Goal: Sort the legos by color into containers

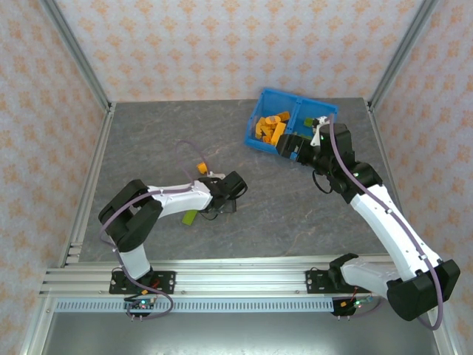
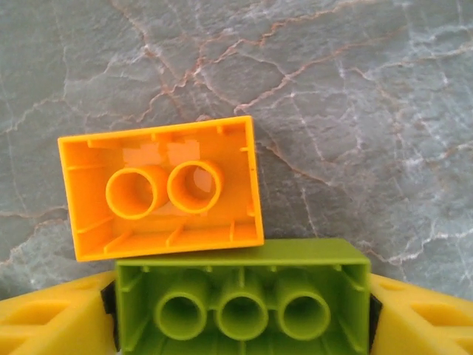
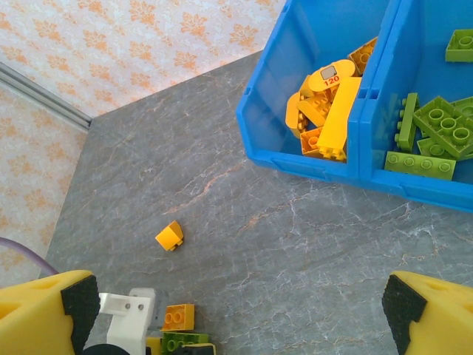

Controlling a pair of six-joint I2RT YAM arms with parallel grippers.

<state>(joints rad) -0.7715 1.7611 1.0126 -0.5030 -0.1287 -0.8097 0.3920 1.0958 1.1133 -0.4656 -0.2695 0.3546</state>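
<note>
1. The left hand (image 2: 240,322) is closing on a green brick (image 2: 240,296), with its black pads (image 2: 108,307) against the brick's two short ends. The hollow underside faces the wrist camera. The brick is still on the table (image 2: 355,111).
2. An orange brick (image 2: 162,188) lies at the green brick's 11 o'clock, with one long edge touching it.
3. The right hand (image 3: 240,314) hangs wide and empty near the blue bin (image 3: 295,140), which stands at the table's 1 o'clock.
4. Orange bricks lie in the bin's 9 o'clock compartment and green ones in the 3 o'clock compartment (image 3: 436,81).
5. The step in hand looks like picking up a green brick. The next move calls for a straight lift, so that the orange brick is not dragged along. The carry then goes to the 3 o'clock compartment, where the right hand may need to give room.
6. The orange brick and a small orange piece (image 3: 170,235) on the table are not yet sorted.
</note>
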